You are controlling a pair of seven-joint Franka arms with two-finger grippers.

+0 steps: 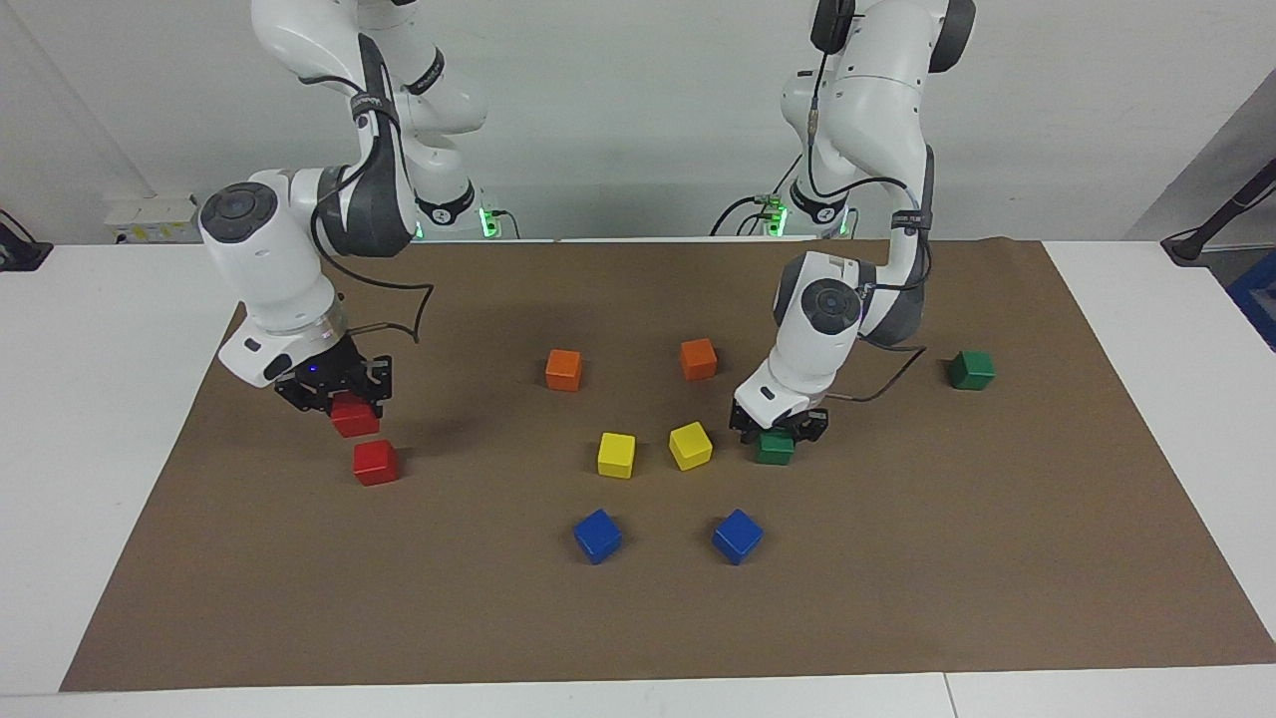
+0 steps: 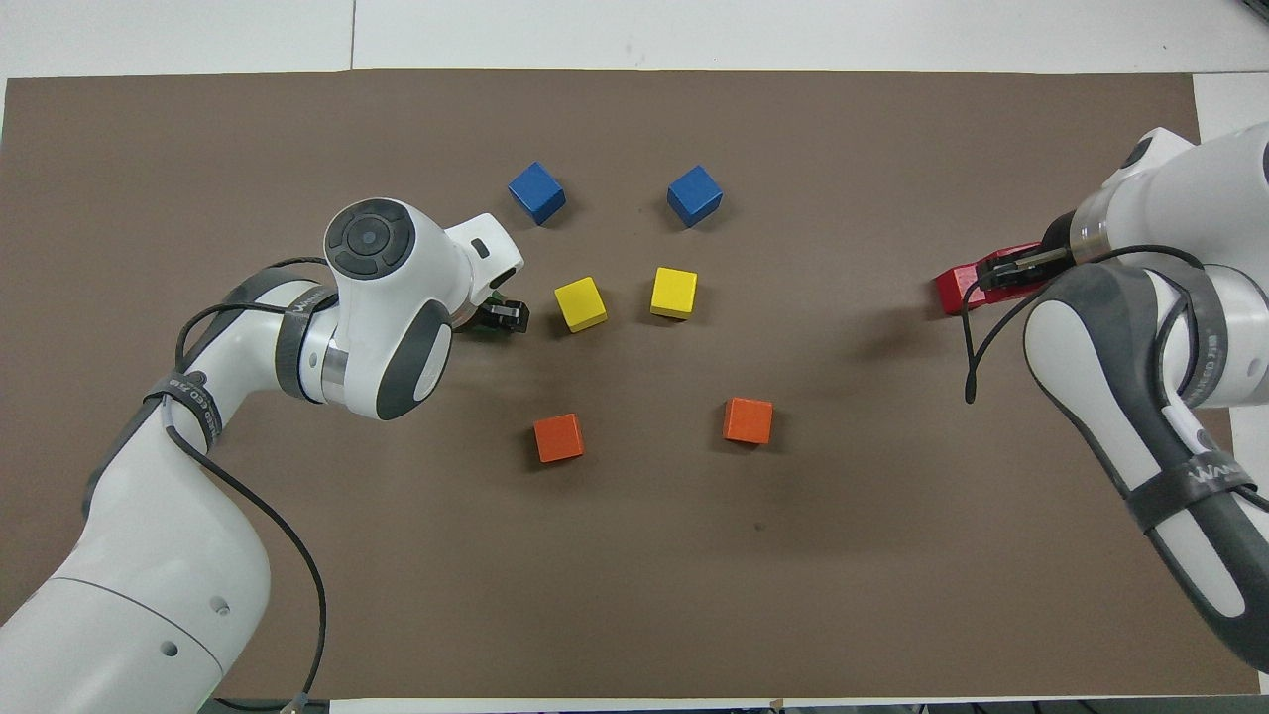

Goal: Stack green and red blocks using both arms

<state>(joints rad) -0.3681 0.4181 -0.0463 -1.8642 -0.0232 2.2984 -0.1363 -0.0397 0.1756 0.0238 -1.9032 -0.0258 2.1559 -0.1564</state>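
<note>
My right gripper (image 1: 351,397) is shut on a red block (image 1: 355,415) and holds it in the air, just above and slightly off a second red block (image 1: 376,462) on the brown mat. In the overhead view the right gripper (image 2: 1003,272) covers most of the red (image 2: 954,290). My left gripper (image 1: 778,431) is low on the mat and closing on a green block (image 1: 775,449) beside a yellow cube. Overhead, the left gripper (image 2: 496,313) hides nearly all of that block. The other green block (image 1: 970,369) sits alone toward the left arm's end.
Two yellow cubes (image 1: 616,454) (image 1: 690,445), two orange cubes (image 1: 563,369) (image 1: 698,359) nearer the robots, and two blue cubes (image 1: 597,536) (image 1: 737,536) farther out lie mid-mat. The brown mat (image 1: 897,598) covers a white table.
</note>
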